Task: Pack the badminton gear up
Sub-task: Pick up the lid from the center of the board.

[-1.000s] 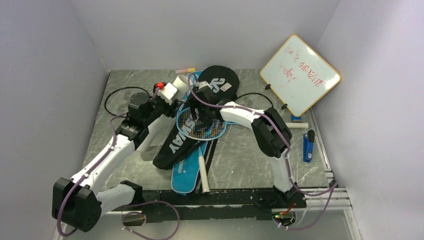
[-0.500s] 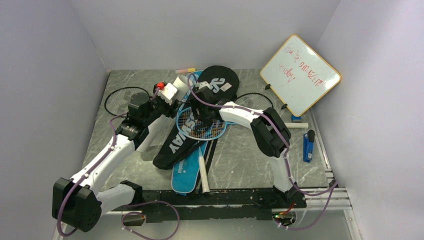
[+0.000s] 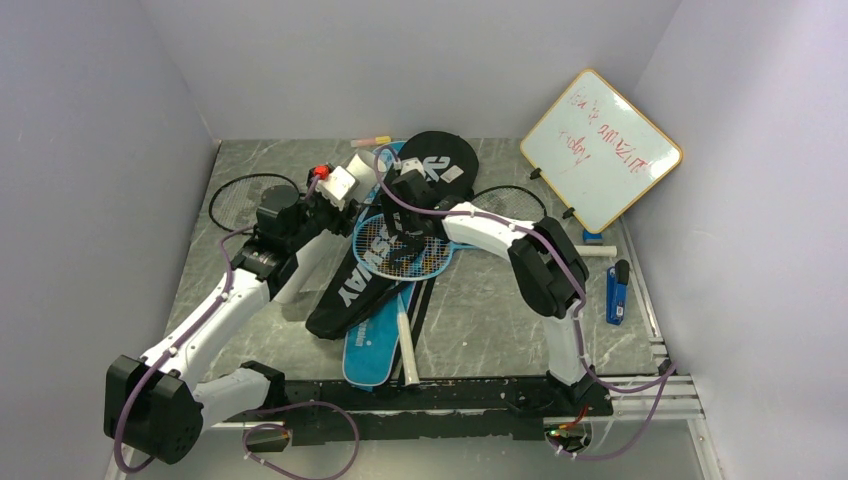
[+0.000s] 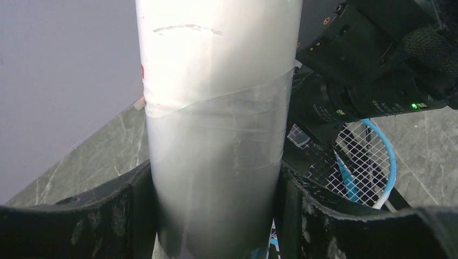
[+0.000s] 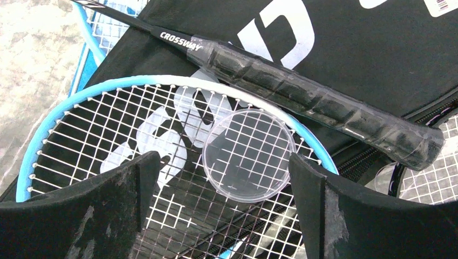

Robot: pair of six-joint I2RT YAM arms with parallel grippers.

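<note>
My left gripper (image 4: pixel 216 221) is shut on a long white tube (image 4: pixel 216 108), held at a slant above the table's left middle (image 3: pixel 338 183). My right gripper (image 5: pixel 224 186) stands open just above the strings of the light-blue racket (image 5: pixel 70 110), holding nothing. A clear round lid (image 5: pixel 248 155) lies on those strings between the fingers. That racket (image 3: pixel 437 263) rests on a black bag (image 3: pixel 345 288) with white lettering, which lies over a blue bag (image 3: pixel 368 352). A black racket's wrapped handle (image 5: pixel 324 108) crosses the bag. Black-framed racket heads lie at left (image 3: pixel 243 200) and right (image 3: pixel 512 198).
An orange-rimmed whiteboard (image 3: pixel 600 150) with red writing leans at the back right. A blue object (image 3: pixel 617 295) and a small white piece (image 3: pixel 598 252) lie by the right wall. A pink and yellow item (image 3: pixel 370 141) lies at the back edge.
The right arm has shifted slightly over the light-blue racket. The tube in the left gripper has not moved.
</note>
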